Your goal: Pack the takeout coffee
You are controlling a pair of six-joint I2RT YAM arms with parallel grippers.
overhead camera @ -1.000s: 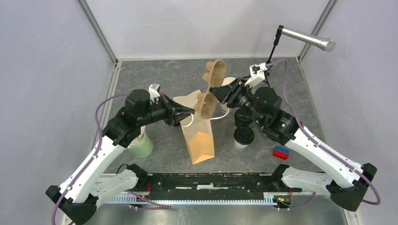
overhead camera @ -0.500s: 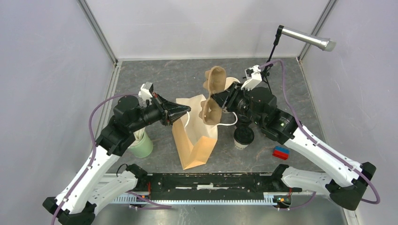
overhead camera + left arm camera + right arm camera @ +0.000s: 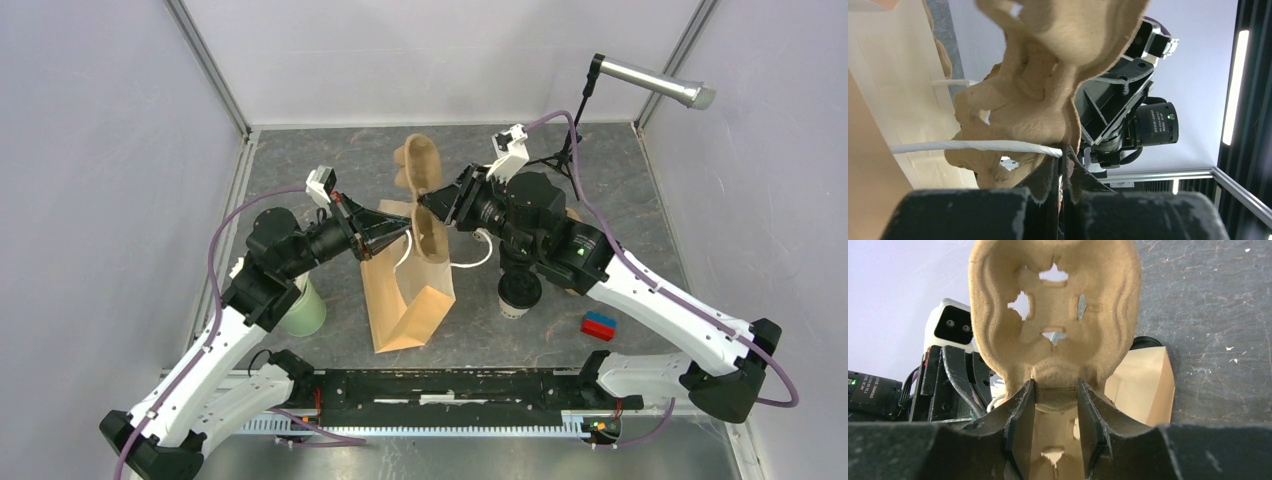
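A takeout coffee (image 3: 519, 291), a cream cup with a black lid, stands on the table right of the bag, partly under my right arm. The brown paper bag (image 3: 405, 300) stands tilted in the middle. My left gripper (image 3: 404, 229) is shut on the bag's white cord handle (image 3: 973, 145), pinched at the fingertips of the left gripper (image 3: 1066, 159). My right gripper (image 3: 432, 205) is shut on the middle ridge of a tan pulp cup carrier (image 3: 422, 190), held on edge above the bag's mouth. In the right wrist view the carrier (image 3: 1055, 305) rises between the fingers of the right gripper (image 3: 1055, 390).
A pale green cup (image 3: 301, 311) stands beside my left arm. A red and blue block (image 3: 598, 325) lies at the right, near the front. A microphone on a stand (image 3: 655, 84) sits at the back right corner. Walls close off the left, right and far sides.
The right gripper moved slightly left and the left gripper rose a little. The bag was pulled left by its handle and tilted. The carrier travelled left with the right gripper, over the bag's mouth.
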